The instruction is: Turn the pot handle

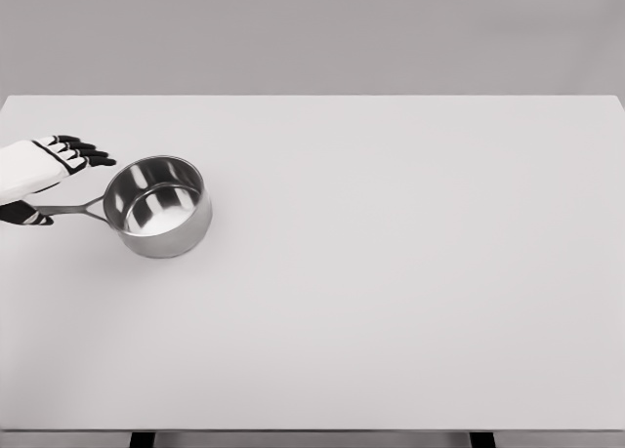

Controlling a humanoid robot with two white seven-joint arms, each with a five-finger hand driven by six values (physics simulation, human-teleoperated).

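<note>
There, at the table's (391,302) left edge, the left hand (44,170) hovered over the end of the handle (68,210), fingers (88,153) spread and extended, thumb below it, gripping nothing. The pot (158,206) stood upright just beside, near the left edge, handle pointing left.

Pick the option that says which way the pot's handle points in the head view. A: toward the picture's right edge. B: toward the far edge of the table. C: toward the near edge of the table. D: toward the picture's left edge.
D: the handle runs from the pot toward the left edge, where the left hand is beside it.
</note>
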